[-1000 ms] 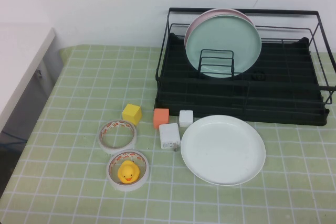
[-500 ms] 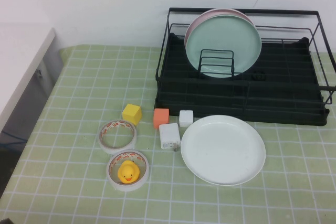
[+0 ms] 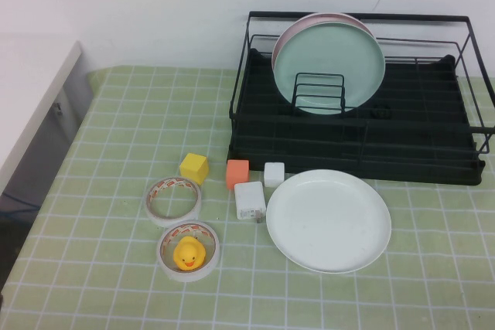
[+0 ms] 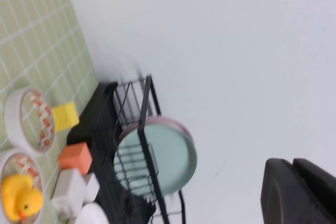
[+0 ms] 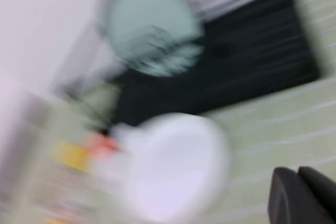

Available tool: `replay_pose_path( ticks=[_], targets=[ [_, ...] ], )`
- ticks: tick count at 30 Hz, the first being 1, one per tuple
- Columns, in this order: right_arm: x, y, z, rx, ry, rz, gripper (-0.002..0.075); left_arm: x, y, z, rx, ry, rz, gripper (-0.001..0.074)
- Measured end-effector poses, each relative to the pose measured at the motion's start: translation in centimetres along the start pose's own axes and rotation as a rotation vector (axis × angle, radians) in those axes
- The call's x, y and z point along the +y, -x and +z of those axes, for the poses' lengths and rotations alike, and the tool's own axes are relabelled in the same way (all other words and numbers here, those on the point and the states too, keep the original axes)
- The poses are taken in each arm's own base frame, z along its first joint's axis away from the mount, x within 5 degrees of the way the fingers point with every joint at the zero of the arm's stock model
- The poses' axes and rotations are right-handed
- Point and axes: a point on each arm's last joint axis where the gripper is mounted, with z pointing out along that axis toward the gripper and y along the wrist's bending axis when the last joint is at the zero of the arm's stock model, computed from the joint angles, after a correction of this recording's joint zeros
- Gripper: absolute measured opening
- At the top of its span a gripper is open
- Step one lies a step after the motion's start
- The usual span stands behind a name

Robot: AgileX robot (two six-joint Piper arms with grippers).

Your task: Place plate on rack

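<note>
The white plate (image 3: pixel 329 220) lies flat on the green checked cloth, just in front of the black wire rack (image 3: pixel 418 152). A mint-green plate (image 3: pixel 329 63) and a pink plate (image 3: pixel 309 25) stand upright in the rack's back left slots. Neither arm shows in the high view. My left gripper (image 4: pixel 293 192) is shut and empty, held high with the rack (image 4: pixel 149 145) far off. My right gripper (image 5: pixel 297 198) is shut and empty, above the cloth beside the white plate (image 5: pixel 173 166) in a blurred view.
Left of the plate are a white charger block (image 3: pixel 250 200), a white cube (image 3: pixel 274 174), an orange cube (image 3: pixel 237 173) and a yellow cube (image 3: pixel 194 168). Two tape rolls lie further left, one (image 3: pixel 151 200) empty, one holding a rubber duck (image 3: pixel 188 253).
</note>
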Motion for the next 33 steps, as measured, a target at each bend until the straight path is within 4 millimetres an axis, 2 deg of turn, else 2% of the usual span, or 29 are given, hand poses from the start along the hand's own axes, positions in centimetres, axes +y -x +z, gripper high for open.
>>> replay_pose_path(
  ticks=[3, 6, 8, 11, 15, 17, 22, 27, 33],
  targets=[
    [0.9, 0.5, -0.1, -0.038, 0.107, 0.257, 0.0011, 0.0, 0.2, 0.0, -0.022, -0.004, -0.013, -0.0001],
    [1.1, 1.1, -0.1, -0.091, 0.143, 0.385, 0.0011, 0.0, 0.2, 0.0, -0.024, -0.004, 0.001, -0.0001],
    [1.0, 1.4, -0.2, -0.129, 0.138, 0.419, 0.0011, 0.0, 0.1, 0.0, -0.014, -0.003, 0.082, -0.0001],
    [0.8, 1.8, -0.2, -0.175, 0.125, 0.442, 0.0011, -0.4, -0.5, -0.1, 0.065, -0.015, 0.299, -0.0001],
    [0.6, 2.0, -0.2, -0.206, 0.112, 0.437, 0.0011, -3.0, -1.2, -0.2, 0.187, -0.062, 0.514, -0.0001],
    [0.6, 2.0, -0.2, -0.21, 0.107, 0.404, 0.0011, -4.0, -1.5, 0.3, 0.267, -0.033, 0.607, -0.0001],
    [0.9, 1.7, -0.2, -0.168, 0.124, 0.289, 0.0011, -6.3, -1.5, 2.3, 0.482, 0.078, 0.824, -0.0001],
    [1.5, 1.0, -0.2, -0.089, 0.171, 0.194, 0.0011, -9.6, -0.9, 5.5, 0.628, 0.091, 1.015, -0.0001],
    [2.0, 0.3, -0.2, -0.012, 0.223, 0.157, 0.0011, -11.6, 0.0, 10.4, 0.711, 0.113, 1.075, -0.0001]
  ],
)
